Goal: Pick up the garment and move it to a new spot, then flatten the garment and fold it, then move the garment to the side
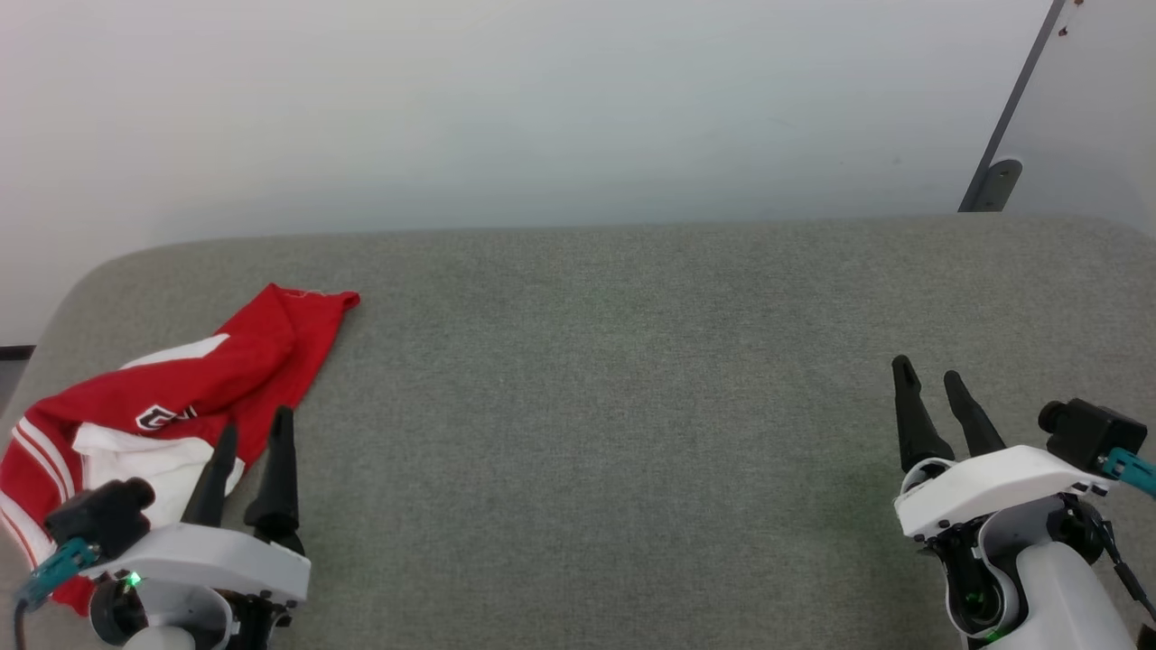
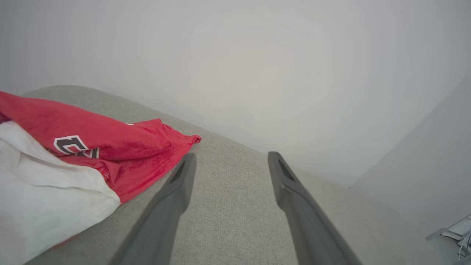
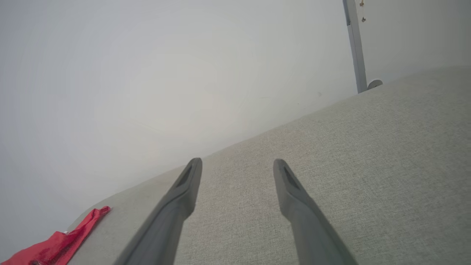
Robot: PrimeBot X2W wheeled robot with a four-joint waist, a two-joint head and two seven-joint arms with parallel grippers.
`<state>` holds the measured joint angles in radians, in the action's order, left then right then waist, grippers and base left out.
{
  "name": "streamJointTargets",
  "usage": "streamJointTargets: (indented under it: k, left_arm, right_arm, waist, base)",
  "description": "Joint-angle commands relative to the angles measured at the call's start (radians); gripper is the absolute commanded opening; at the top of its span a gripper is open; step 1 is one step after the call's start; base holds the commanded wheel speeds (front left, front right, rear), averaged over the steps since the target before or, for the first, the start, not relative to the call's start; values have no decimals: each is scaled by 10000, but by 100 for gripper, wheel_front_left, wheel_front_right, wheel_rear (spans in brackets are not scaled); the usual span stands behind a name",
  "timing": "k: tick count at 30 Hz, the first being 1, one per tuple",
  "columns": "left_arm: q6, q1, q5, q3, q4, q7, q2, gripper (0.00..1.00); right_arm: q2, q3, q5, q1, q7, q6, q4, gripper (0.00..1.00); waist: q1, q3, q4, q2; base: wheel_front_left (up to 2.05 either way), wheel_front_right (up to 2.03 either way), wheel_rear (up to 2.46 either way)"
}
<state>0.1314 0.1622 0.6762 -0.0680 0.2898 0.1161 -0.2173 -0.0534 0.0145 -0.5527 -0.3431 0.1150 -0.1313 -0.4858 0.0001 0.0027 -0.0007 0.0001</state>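
Observation:
The garment (image 1: 194, 384), a red T-shirt with white parts and black white-outlined print, lies crumpled at the left end of the grey cushioned surface (image 1: 596, 379). My left gripper (image 1: 256, 426) hovers at its near right edge, fingers open and empty, the left finger overlapping the white cloth in the head view. In the left wrist view the garment (image 2: 110, 147) lies just left of the open left gripper (image 2: 232, 158). My right gripper (image 1: 926, 368) stands open and empty at the far right. The right wrist view shows the open right gripper (image 3: 238, 165) and a red corner of the garment (image 3: 62, 241) far left.
A white wall (image 1: 542, 108) rises straight behind the surface. A grey metal post (image 1: 1007, 117) leans at the back right corner. The surface has rounded corners, and its left edge (image 1: 23, 379) runs close by the garment. Wide bare fabric stretches between the two grippers.

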Motion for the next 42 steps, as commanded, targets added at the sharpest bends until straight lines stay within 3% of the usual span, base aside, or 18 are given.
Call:
streamJointTargets:
  k: [1,16,42]
  left_arm:
    - [-8,228,-273,22,-64,93,-118,100]
    - [-9,302,-1499,312,242,484,-457,100]
    - [-13,243,-2895,663,738,1075,-761,100]
  right_arm:
    - [-5,-14,303,-260,106,5,9,100]
    - [29,-91,1930,-518,499,6,-241,100]
    - [37,-13,3390,-166,1086,9,116,100]
  waist:
    - [0,-4,1,-1]
    - [0,-13,28,-1]
    - [-1,-86,92,-1]
  base:
    - [0,0,0]
    - [0,0,0]
    - [0,0,0]
